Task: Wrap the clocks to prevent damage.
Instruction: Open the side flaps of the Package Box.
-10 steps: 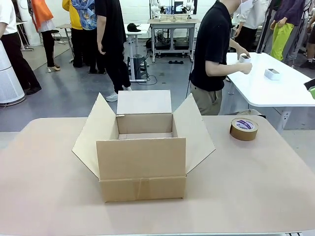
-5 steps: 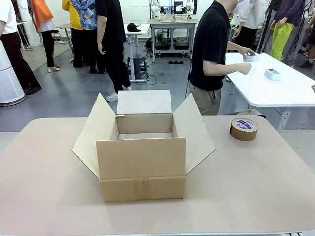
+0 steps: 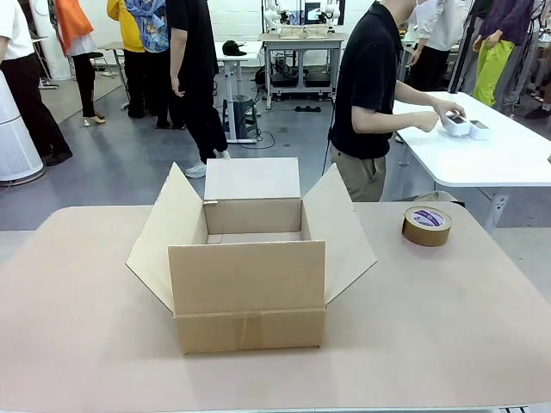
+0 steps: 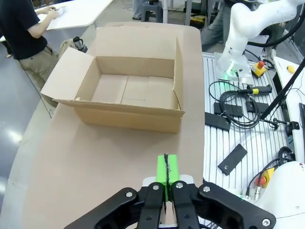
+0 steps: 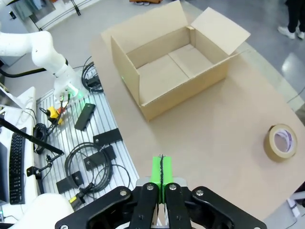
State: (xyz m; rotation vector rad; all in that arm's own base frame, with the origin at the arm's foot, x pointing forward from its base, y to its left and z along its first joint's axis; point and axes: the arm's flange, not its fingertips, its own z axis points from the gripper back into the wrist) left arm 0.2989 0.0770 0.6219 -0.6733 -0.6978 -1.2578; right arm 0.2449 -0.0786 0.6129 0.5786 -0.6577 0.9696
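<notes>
An open cardboard box (image 3: 248, 274) stands in the middle of the tan table (image 3: 448, 327), flaps spread and nothing inside; it also shows as the box (image 4: 128, 90) and the box (image 5: 171, 67). High above the table's near edge, my left gripper (image 4: 166, 174) is shut, green pads pressed together with nothing between them. My right gripper (image 5: 161, 172) hangs the same way, shut and holding nothing. A person in a black shirt (image 3: 370, 77) rests a hand on two small white boxy items (image 3: 466, 127) on a far white table; whether these are the clocks is too small to tell.
A roll of brown tape (image 3: 426, 225) lies at the tan table's far right, also seen as the roll (image 5: 281, 141). Cables (image 4: 238, 107) and robot bases (image 5: 66, 81) sit on the metal bench beside the table. Several people stand in the background.
The person's hands moved right and lowered a small white item beside the other one on the white table. Box and tape have not moved.
</notes>
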